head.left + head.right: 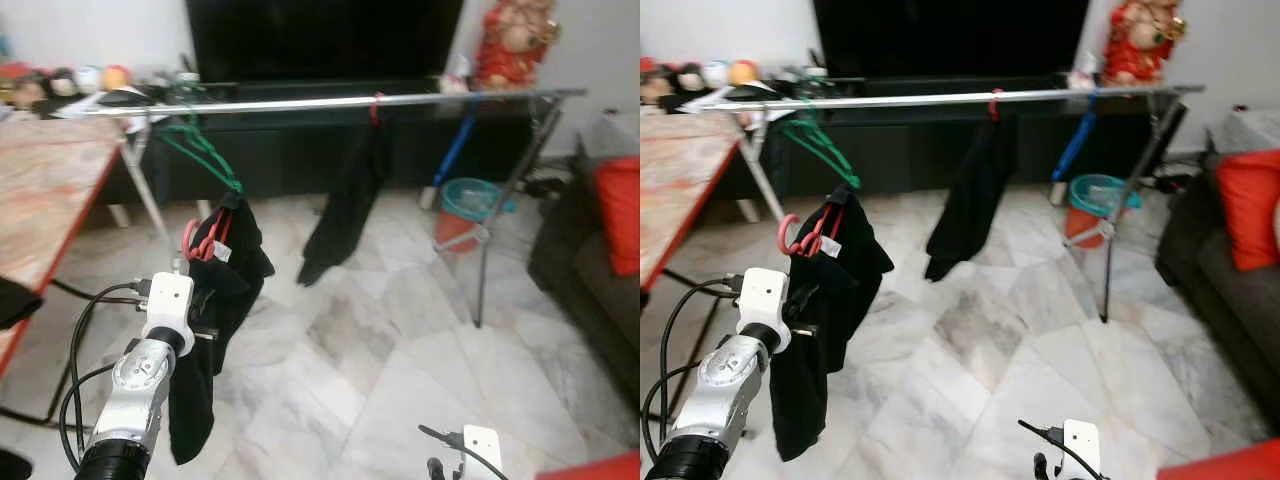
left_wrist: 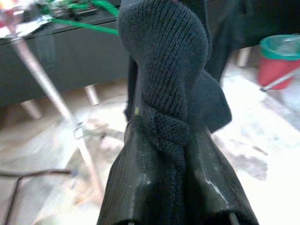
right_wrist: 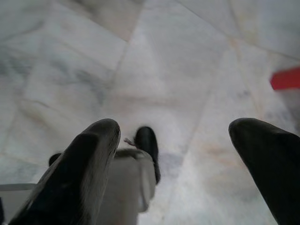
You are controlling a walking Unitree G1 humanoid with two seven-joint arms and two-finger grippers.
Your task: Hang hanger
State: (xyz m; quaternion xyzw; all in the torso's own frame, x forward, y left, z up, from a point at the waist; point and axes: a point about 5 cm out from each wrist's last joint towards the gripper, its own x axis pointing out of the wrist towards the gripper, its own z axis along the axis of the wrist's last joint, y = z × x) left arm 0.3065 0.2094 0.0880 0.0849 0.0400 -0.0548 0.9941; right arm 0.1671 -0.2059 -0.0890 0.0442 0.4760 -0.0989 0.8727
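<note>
Above and ahead of my left gripper [image 2: 176, 154], which pinches the black garment [image 1: 215, 300] on its red hanger [image 1: 200, 238], the rail [image 1: 330, 101] runs crosswise; right gripper [image 3: 187, 154] hangs open, farther.

Black garment [image 1: 215, 300] on red hanger [image 1: 200, 240]; green hangers [image 1: 205, 150]; floor [image 1: 400, 350] seemingly grey-veined marble.

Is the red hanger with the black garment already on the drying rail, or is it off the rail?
Off. The red hanger sits below the rail, its hook free, while the left gripper clamps its black garment.
</note>
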